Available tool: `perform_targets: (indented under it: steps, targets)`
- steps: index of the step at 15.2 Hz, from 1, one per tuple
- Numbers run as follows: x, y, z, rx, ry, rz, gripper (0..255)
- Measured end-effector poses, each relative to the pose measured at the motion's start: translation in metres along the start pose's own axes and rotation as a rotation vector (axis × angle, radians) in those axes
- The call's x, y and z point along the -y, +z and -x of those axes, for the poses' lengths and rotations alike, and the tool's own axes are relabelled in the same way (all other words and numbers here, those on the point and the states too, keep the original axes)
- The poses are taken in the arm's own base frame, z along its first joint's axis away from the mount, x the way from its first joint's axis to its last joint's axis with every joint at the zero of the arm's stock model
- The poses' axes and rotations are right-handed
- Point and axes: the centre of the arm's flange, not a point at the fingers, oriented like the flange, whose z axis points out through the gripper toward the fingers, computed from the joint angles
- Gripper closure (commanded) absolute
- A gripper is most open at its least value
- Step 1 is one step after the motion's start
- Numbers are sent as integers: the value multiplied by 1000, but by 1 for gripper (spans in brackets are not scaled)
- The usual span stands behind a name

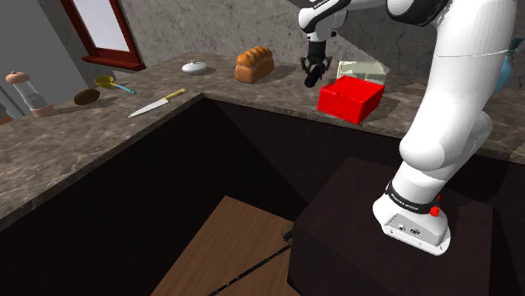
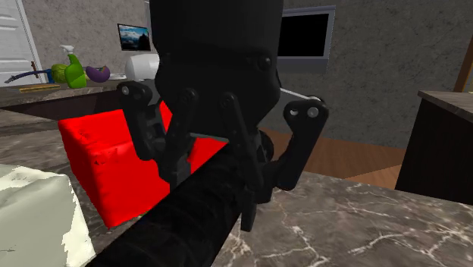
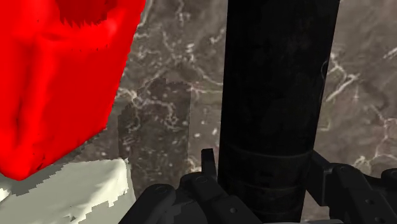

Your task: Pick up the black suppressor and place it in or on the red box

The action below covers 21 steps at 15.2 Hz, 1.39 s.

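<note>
Jaws are clamped on the black suppressor [image 3: 277, 95], pinching it across its round body at the banded end, so most of the length sticks out past the grip. We judge it clear of the bench [image 3: 165, 95], with a dim shadow patch on the veined stone beneath, though we can't see the far tip. Handling call: it's a stiff tube with no give, so squeeze won't deform it. We reckon it is dense for its size. The smooth curved wall gives flat jaw faces only a thin line of contact, so it will likely swivel or slide on any quick wrist turn. A hold nearer the middle would balance better; with this end grip we'd go slow and let the long end hang or ride level. Probably not fragile, but it will roll if it lands on a flat surface. Just beside it is the red box [image 3: 57, 83], rigid-walled and closed-topped as far as we can tell, and the free end has to clear its wall. A pale whitish block [image 2: 34, 212] sits close by the box; mind it on the swing. Farther along the bench are a loaf of bread [image 1: 254, 63] and a knife [image 1: 157, 103], both well apart.
</note>
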Motion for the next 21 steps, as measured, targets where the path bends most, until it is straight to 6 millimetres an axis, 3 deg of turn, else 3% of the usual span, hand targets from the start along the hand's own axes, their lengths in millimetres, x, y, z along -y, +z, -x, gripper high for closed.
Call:
perform_targets:
  steps: [21]
  targets:
    - [-5,-109,-2,0,0,0,255]
